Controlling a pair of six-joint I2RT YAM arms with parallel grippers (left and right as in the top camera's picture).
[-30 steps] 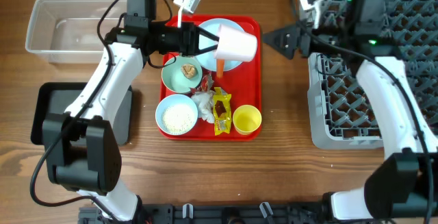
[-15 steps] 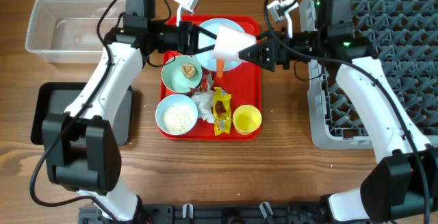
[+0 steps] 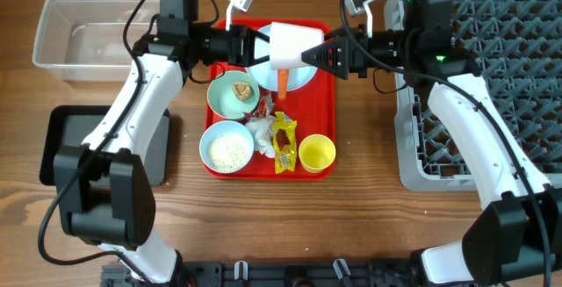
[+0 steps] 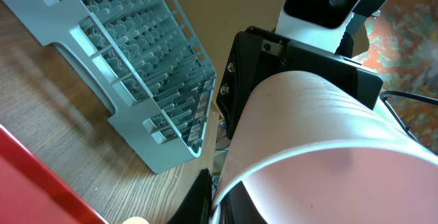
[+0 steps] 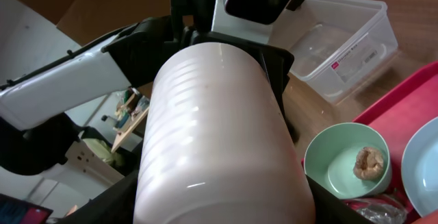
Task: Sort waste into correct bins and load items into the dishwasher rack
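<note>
Pale pink cup (image 3: 288, 46) clamped sideways in left gripper (image 3: 266, 48), its other end between the jaws of right gripper (image 3: 306, 56), closure there indeterminable, fingertips largely hidden by cup

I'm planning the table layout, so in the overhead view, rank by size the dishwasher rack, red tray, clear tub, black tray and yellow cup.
1. dishwasher rack
2. red tray
3. clear tub and black tray: look alike, both partly covered, so unranked
4. yellow cup
</note>
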